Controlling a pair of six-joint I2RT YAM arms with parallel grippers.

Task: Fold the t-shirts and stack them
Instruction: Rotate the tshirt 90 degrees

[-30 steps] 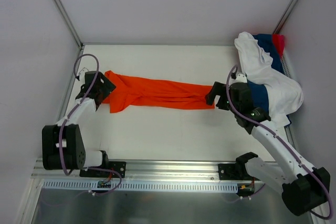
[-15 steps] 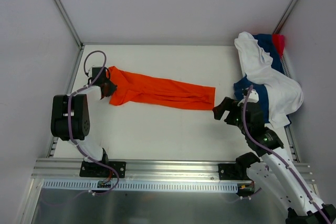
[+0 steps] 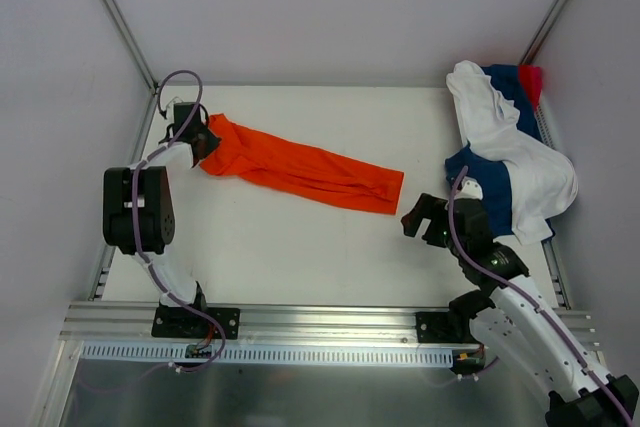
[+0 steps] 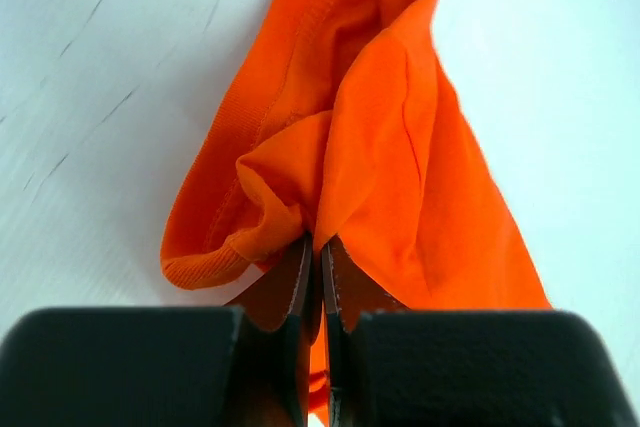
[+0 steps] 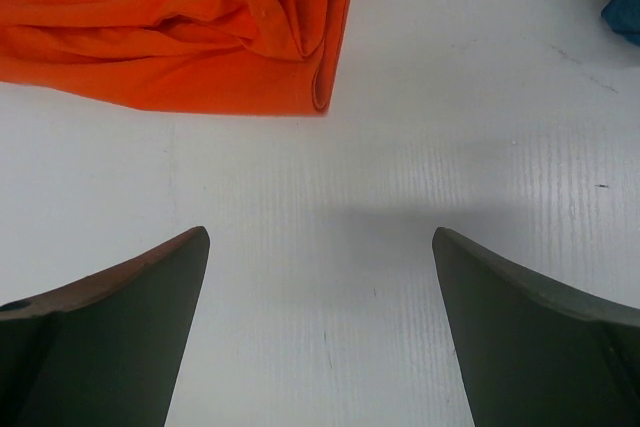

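Observation:
A bright orange t-shirt (image 3: 300, 169) lies bunched into a long strip across the table, slanting from far left down to the middle right. My left gripper (image 3: 203, 143) is shut on its left end; the left wrist view shows the orange cloth (image 4: 385, 147) pinched between the closed jaws. My right gripper (image 3: 418, 219) stands open just off the strip's right end, with nothing between its fingers; the orange hem (image 5: 250, 37) lies ahead of it. A white t-shirt (image 3: 500, 137), a navy blue one (image 3: 492, 179) and a red-pink one (image 3: 531, 77) are heaped at the far right.
White walls with metal corner posts (image 3: 115, 17) close in the table (image 3: 300, 247) on three sides. The arm bases sit on an aluminium rail (image 3: 320, 322) along the near edge. The heap of shirts lies against the right wall behind my right arm.
My left gripper has closed on the orange shirt's left end and pulled it toward the far left corner. My right gripper let go of the right end and drew back toward the near side.

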